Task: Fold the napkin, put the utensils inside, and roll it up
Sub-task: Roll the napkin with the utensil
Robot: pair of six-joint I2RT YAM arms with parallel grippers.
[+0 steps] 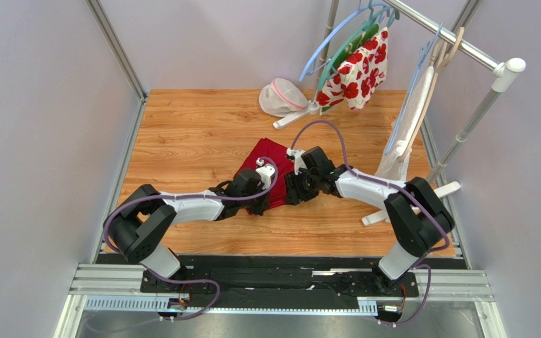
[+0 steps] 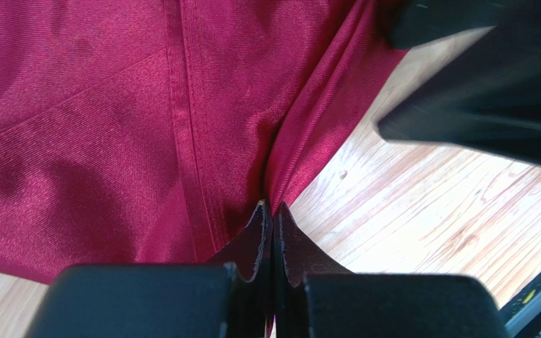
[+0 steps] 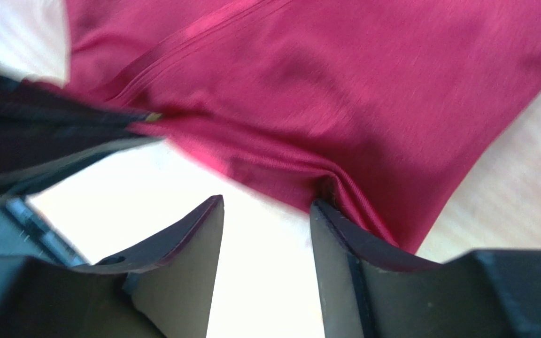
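The left gripper [image 2: 273, 211] is clamped on a bunched fold of the napkin [image 2: 111, 127], which spreads ahead of it and to its left on the tabletop [image 2: 421, 204]. The right gripper [image 3: 266, 205] stands part open and holds nothing, with the napkin's edge at one fingertip.

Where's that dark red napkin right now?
Seen from above, the napkin lies near the middle of the wooden table, between the two arms. The left pincer is shut on its edge, and the right pincer stands open at that edge.
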